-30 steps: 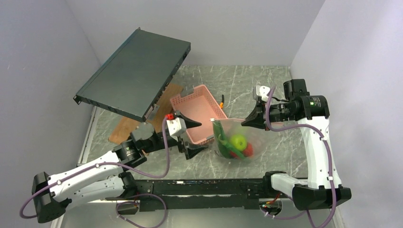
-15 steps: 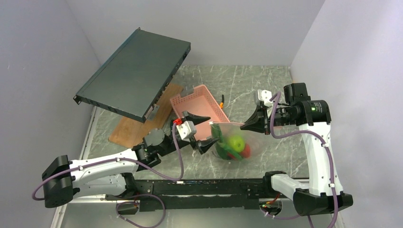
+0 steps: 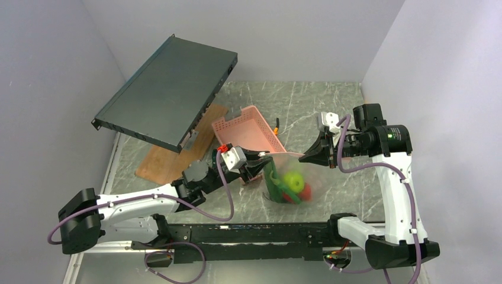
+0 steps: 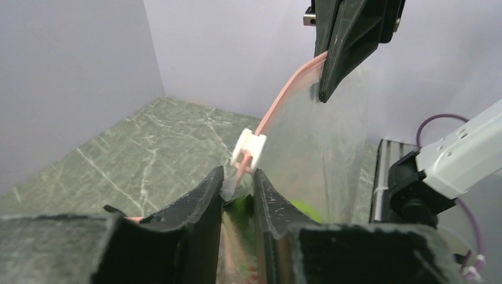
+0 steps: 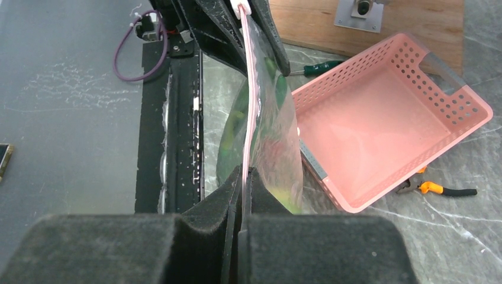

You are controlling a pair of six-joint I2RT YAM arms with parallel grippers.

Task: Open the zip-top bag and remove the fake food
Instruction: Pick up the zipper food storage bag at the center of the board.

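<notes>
Strip [image 4: 288, 89] of the bag [image 3: 290, 165] is running straight out from the left gripper [image 4: 238, 177] to the right gripper [image 5: 243, 171], which is clamping the far end tight. Slider [image 4: 248, 149] is sitting just past the left fingertips, whose fingers are standing narrowly apart astride the strip's near end; whether they are pinching it cannot be told. Bag is hanging beneath both grippers, food [image 3: 294, 177] sagging low, nearer the left one.
</notes>
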